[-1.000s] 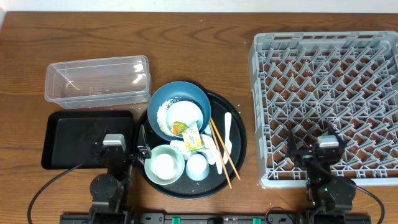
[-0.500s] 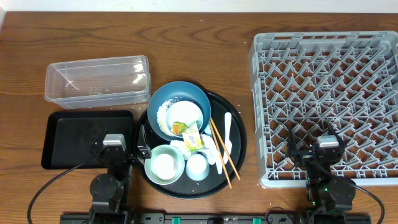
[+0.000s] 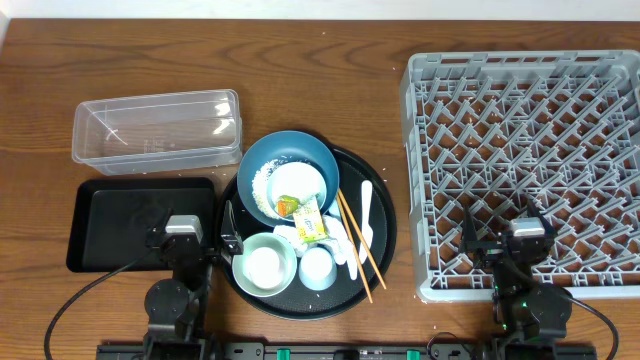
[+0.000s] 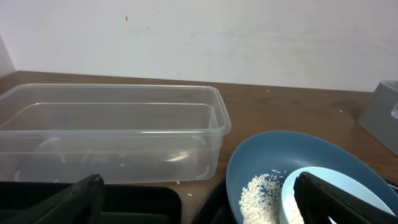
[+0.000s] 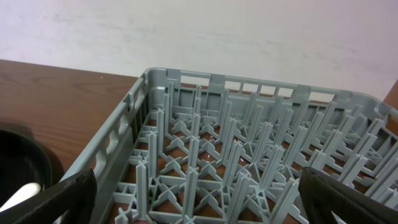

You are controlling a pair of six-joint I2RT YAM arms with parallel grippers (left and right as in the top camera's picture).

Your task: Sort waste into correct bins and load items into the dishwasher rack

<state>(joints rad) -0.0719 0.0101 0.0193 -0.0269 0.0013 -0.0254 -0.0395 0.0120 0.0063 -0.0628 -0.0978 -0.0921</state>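
Note:
The dark-blue bowl (image 3: 272, 160) holds rice grains (image 3: 262, 185) and a pale small bowl (image 3: 300, 186). Below it lie the yellow-green packet (image 3: 310, 220), a mint bowl (image 3: 265, 265), a white cup (image 3: 317, 267), the white spoon (image 3: 366, 212) and the chopsticks (image 3: 358, 245). The clear tub (image 3: 155, 130) and black rectangular tray (image 3: 115, 222) are at the left, the grey rack (image 3: 530, 150) at the right. My left gripper (image 3: 190, 234) is open and empty at the tray's right end. My right gripper (image 3: 508, 234) is open and empty over the rack's front edge.
All the dishes sit on a large round black tray (image 3: 386, 235) between the bins and the rack. In the left wrist view the tub (image 4: 112, 130) and blue bowl (image 4: 280, 168) lie ahead. In the right wrist view the rack's pegs (image 5: 236, 162) fill the space ahead.

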